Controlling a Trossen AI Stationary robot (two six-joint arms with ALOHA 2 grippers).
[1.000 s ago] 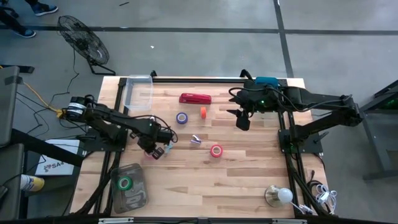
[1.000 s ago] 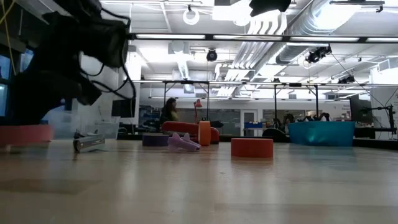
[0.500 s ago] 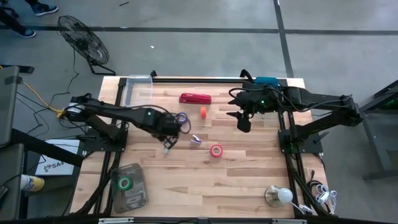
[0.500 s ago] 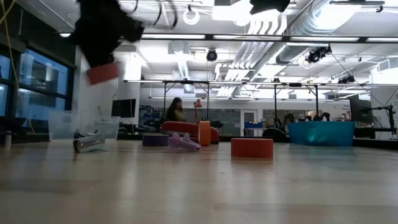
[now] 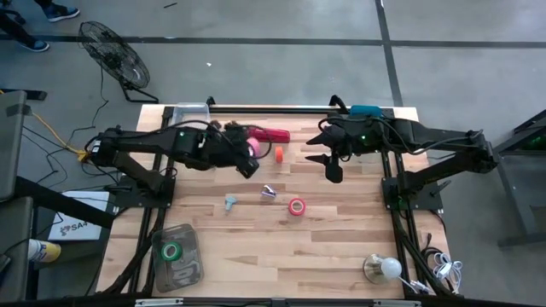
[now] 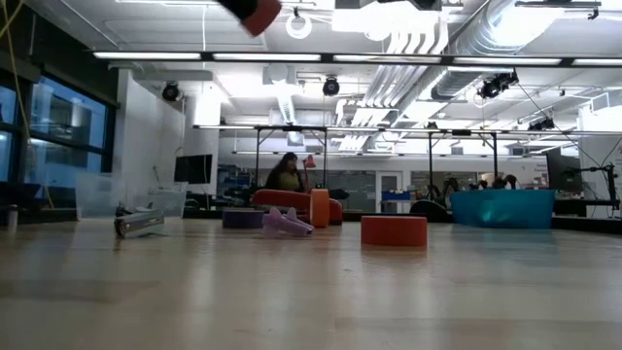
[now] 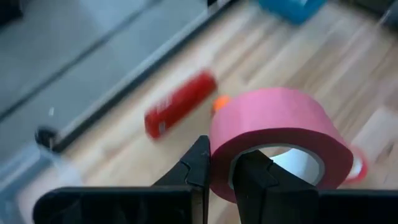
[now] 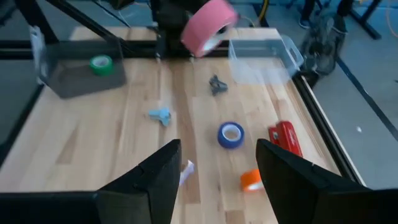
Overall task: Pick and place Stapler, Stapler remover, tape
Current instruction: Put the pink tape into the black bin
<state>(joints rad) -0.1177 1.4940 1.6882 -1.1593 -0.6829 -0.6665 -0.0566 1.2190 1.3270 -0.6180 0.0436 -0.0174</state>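
Holding pink tape [image 7: 273, 134] | left fingers [image 7: 198, 163] clamped | right fingers [image 8: 163, 167] spread | stapler [image 5: 275, 136]: one

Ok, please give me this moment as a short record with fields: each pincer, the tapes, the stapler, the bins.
left pincer: shut on pink tape, raised above the table, near the stapler
right pincer: open, empty, above the table's right side
stapler: on the table, far side
blue tape: on the table
red tape: on the table
green tape: in the dark bin
clear bin: far left corner
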